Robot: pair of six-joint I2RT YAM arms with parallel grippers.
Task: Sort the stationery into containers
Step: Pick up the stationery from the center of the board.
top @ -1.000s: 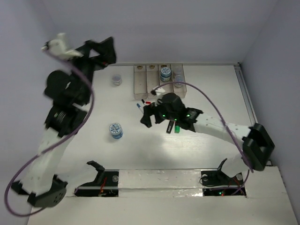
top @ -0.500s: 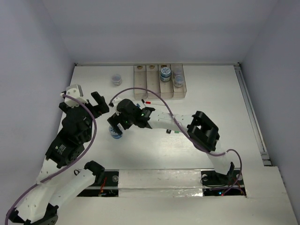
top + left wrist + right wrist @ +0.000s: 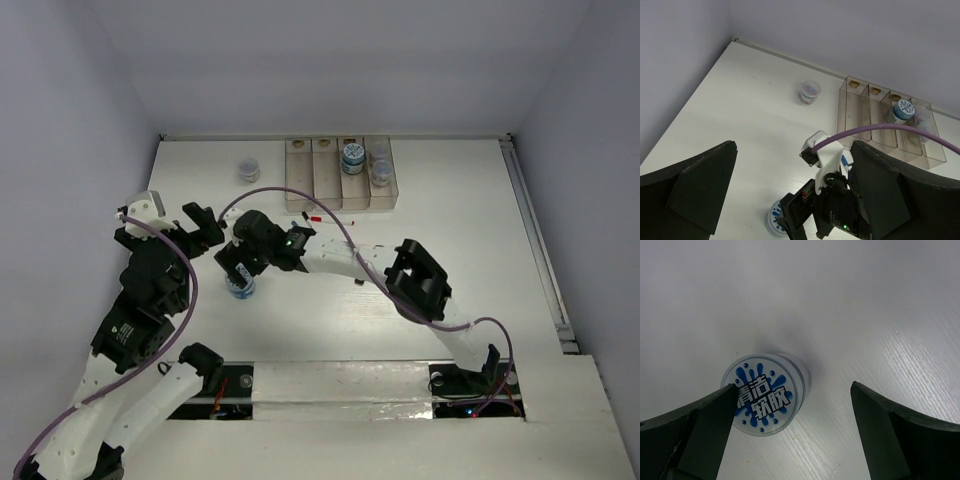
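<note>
My right gripper (image 3: 236, 272) (image 3: 794, 390) is open and hangs over a round clear tub with a blue-white lid (image 3: 241, 289) (image 3: 761, 398). The tub stands between the jaws, close to the left finger (image 3: 700, 425). My left gripper (image 3: 203, 228) (image 3: 794, 146) is open and empty, just left of the right gripper. A second tub (image 3: 249, 170) (image 3: 810, 91) stands left of the clear four-compartment tray (image 3: 298, 178) (image 3: 859, 107). Three tubs sit in the tray's right compartments (image 3: 352, 155) (image 3: 380, 166). A red-capped pen (image 3: 313, 217) lies before the tray.
The right arm (image 3: 340, 262) stretches across the middle of the table and hides what lies under it. A blue pen tip (image 3: 844, 160) shows beside its wrist. The purple cable (image 3: 300, 195) arcs above the arm. Walls stand at the back and left.
The right arm swung left from the table's middle and now hangs over the left tub. The left arm came down from its raised pose to the left side of the table.
</note>
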